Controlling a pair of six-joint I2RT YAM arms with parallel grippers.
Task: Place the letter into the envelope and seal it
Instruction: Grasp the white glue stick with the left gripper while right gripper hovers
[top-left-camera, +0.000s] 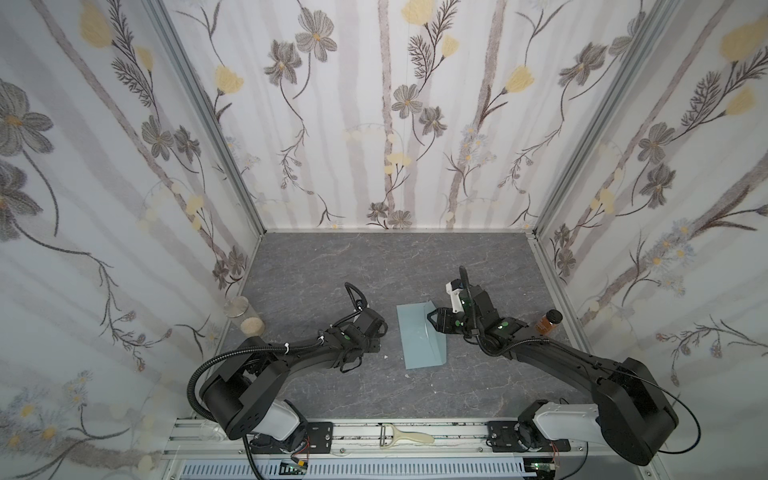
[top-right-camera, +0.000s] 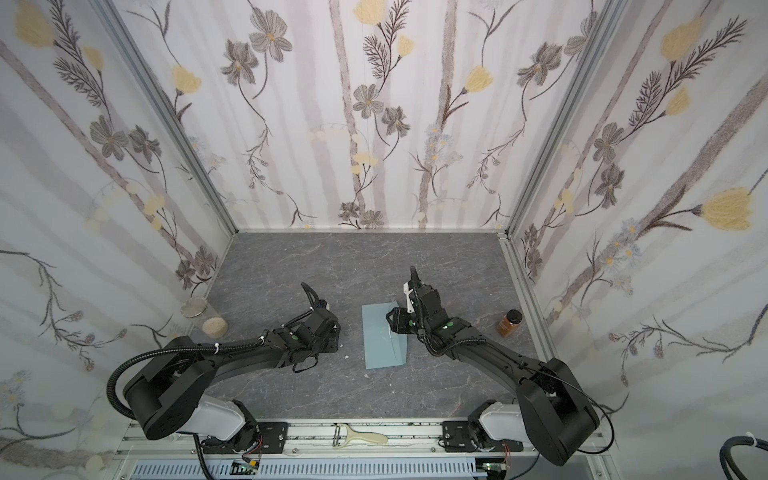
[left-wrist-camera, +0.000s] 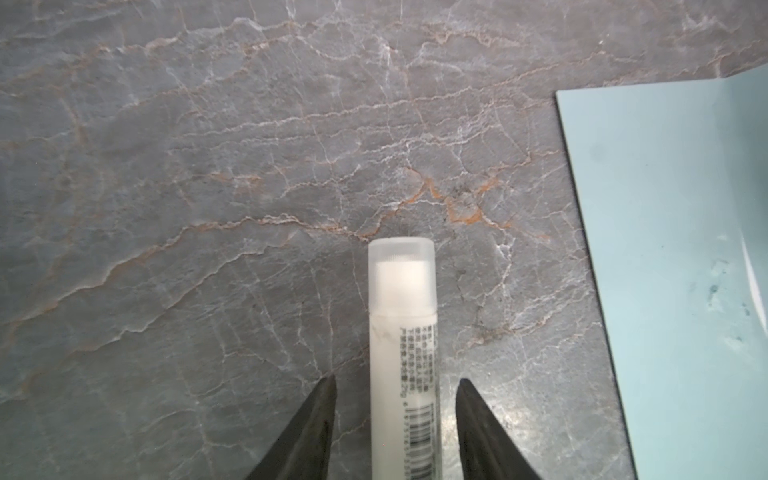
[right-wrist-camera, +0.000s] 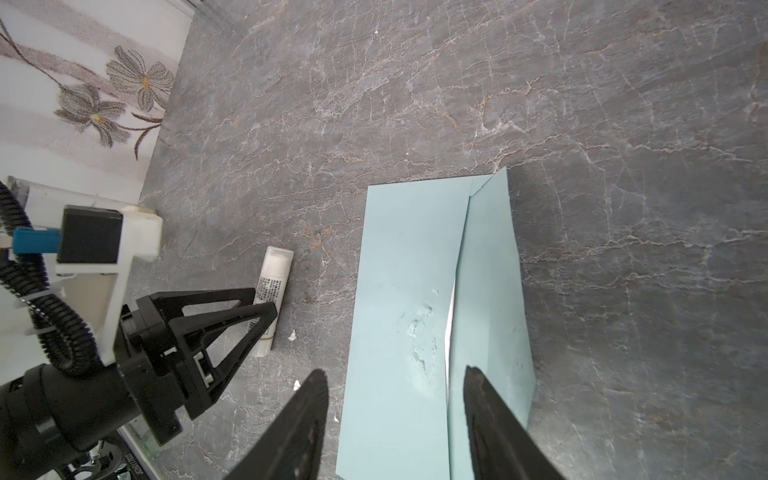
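We found the left gripper (left-wrist-camera: 397, 379) with fingers parted either side of the glue stick (left-wrist-camera: 401, 332), a gap at each finger; nothing was gripped. The right gripper (right-wrist-camera: 395, 370) stood open over the envelope (right-wrist-camera: 399, 257), holding nothing. Between its fingers the flap (right-wrist-camera: 486, 270) lay folded but slightly lifted, with a white sliver beneath it, judged the letter (right-wrist-camera: 449, 328). Insertion appeared done; the seal appeared unfinished.
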